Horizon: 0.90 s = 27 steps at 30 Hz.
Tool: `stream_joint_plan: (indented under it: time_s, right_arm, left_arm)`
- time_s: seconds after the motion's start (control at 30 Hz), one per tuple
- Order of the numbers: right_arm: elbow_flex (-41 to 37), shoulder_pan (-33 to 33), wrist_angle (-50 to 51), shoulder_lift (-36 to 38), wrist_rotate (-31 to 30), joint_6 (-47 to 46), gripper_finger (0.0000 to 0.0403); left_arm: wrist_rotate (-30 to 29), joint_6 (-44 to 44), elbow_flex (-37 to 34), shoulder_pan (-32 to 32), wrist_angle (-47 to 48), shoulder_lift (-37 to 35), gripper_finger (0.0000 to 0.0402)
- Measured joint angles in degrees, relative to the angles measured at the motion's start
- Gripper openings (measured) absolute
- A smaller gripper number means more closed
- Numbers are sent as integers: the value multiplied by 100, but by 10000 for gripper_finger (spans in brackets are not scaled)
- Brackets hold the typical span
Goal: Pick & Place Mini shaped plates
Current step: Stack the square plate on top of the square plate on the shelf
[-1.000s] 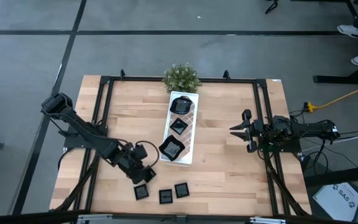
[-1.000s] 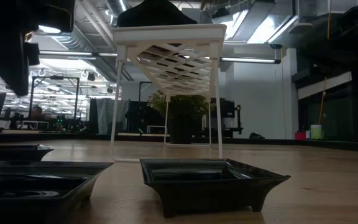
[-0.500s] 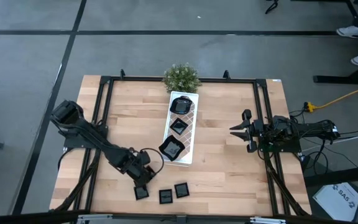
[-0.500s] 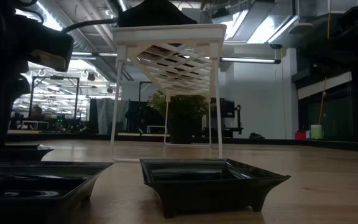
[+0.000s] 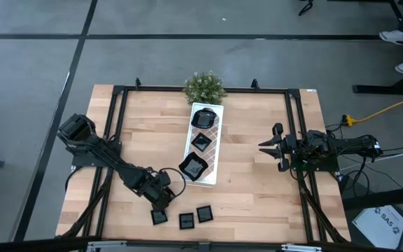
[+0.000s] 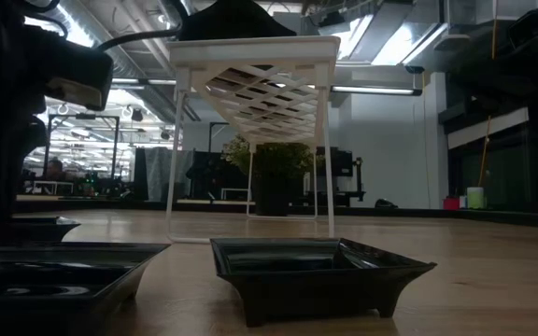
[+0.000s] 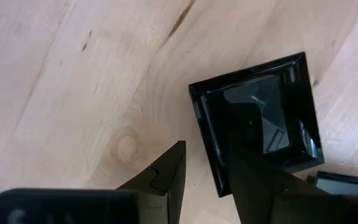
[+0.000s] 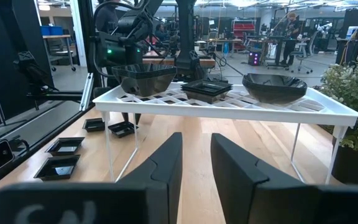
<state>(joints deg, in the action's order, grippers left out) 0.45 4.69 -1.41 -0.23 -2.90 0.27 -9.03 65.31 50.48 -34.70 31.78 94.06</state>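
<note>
Mini shaped plates (image 5: 179, 218): four on table, three on tray (image 5: 213, 140); left end effector (image 5: 160, 204) apart over one.

Two dark arms, each with a two-finger hand

The left arm (image 5: 107, 157) is black throughout, built of slim links joined by blocky, rounded joint housings, with a thin black cable looping beside its wrist. Its hand (image 7: 207, 180) has two flat black fingers (image 7: 166, 177) with stepped, notched inner edges, set on a broad black bar. The right arm (image 5: 334, 148) is equally dark, with a bundle of black cables trailing along its body. Its hand (image 8: 194, 165) carries the same pair of matte black fingers (image 8: 163, 165), wedge-shaped and angular, with a small step on each inner edge. Faint markings but no screws can be made out.
</note>
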Motion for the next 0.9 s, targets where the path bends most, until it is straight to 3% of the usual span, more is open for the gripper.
stream_joint_plan:
  time_s: [0.27, 0.77, 0.9]
  right_arm:
    - [0, -1, 1, -1, 0, 0, 85]
    - [0, 0, 2, -1, 0, 0, 85]
    - [0, -1, 1, -1, 0, -1, 85]
  left_arm:
    - [-1, 47, -61, 0, -78, 2, 95]
    - [19, -53, -210, -4, -383, -2, 10]
    - [21, -95, -210, -7, -381, -89, 5]
